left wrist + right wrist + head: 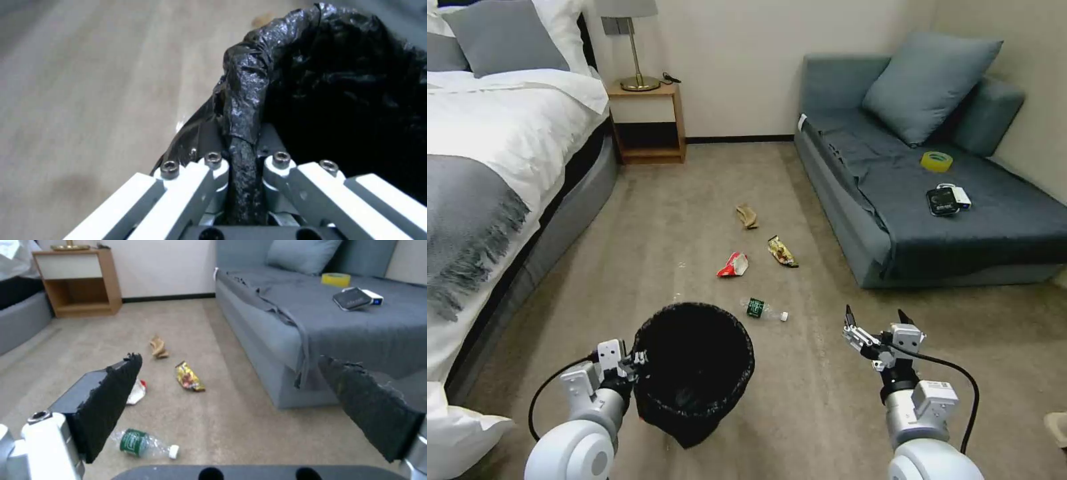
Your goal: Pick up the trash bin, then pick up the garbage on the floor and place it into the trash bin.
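Black-bagged trash bin (694,370) is hanging from the left gripper (244,156), pinched on its rim. Bottle (764,310) is lying just beyond the bin, long axis crosswise, nearer the wide-open right gripper (875,319).

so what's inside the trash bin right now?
Only the crinkled black liner shows inside the trash bin; its dark bottom can't be made out. All four garbage pieces lie on the floor. Left gripper clamps the rim.

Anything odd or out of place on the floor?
Yes: four litter pieces on the carpet, a clear bottle lying on its side, red-white wrapper, yellow-red snack wrapper, crumpled tan paper. The black-lined round bin hangs tilted from the left hand.
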You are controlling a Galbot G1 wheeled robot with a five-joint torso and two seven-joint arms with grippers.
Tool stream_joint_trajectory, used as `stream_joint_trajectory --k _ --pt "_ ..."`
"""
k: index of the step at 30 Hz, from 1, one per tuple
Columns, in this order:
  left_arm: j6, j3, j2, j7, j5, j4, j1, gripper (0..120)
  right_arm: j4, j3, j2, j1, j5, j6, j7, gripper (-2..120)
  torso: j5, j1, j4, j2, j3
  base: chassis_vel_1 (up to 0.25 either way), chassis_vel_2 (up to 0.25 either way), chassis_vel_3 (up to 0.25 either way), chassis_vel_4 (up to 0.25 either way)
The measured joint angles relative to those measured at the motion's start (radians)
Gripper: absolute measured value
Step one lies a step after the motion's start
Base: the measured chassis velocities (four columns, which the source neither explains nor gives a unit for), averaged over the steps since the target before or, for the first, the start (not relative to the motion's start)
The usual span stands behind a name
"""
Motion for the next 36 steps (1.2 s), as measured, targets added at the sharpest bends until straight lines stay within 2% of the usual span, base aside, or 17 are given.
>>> stream_joint_trajectory --k 2,3,4,8,23,33,36 --pt "-0.052 -0.001 -0.001 0.043 0.024 0.005 0.0 4 0.0 -0.002 -0.001 0.001 0.001 0.003 -0.002 100 0.0 0.0 0.0 0.0 0.0 0.0 0.0 0.0 0.0" --pt "-0.116 -0.001 -0.004 0.083 0.057 0.012 -0.003 4 0.0 -0.004 -0.001 0.003 0.003 0.005 -0.004 100 0.0 0.0 0.0 0.0 0.0 0.0 0.0 0.0 0.0" --pt "-0.148 0.0 -0.006 0.097 0.075 0.016 -0.006 4 0.0 -0.004 -0.002 0.004 0.003 0.005 -0.004 100 0.0 0.0 0.0 0.0 0.0 0.0 0.0 0.0 0.0" --pt "-0.194 -0.001 -0.013 0.11 0.108 0.017 -0.013 4 0.0 -0.007 -0.002 0.005 0.004 0.005 -0.007 100 0.0 0.0 0.0 0.0 0.0 0.0 0.0 0.0 0.0" --pt "-0.163 -0.052 -0.032 0.074 0.063 -0.017 -0.005 4 0.004 -0.012 -0.01 0.01 0.003 0.004 -0.02 100 -0.0001 0.0 0.0001 0.0 0.0 0.0 0.0 0.0 0.0" --pt "-0.135 -0.121 -0.038 0.06 0.041 -0.047 0.011 4 0.008 -0.012 -0.016 0.006 -0.003 0.003 -0.035 100 0.0 0.0 0.0 0.0 0.0 0.0 0.0 0.0 0.0" --pt "-0.131 -0.129 -0.038 0.058 0.035 -0.053 0.013 4 0.009 -0.013 -0.017 0.005 -0.004 0.002 -0.036 100 0.0 0.0 0.0001 0.0 0.0 0.0 0.0 0.0 0.0"
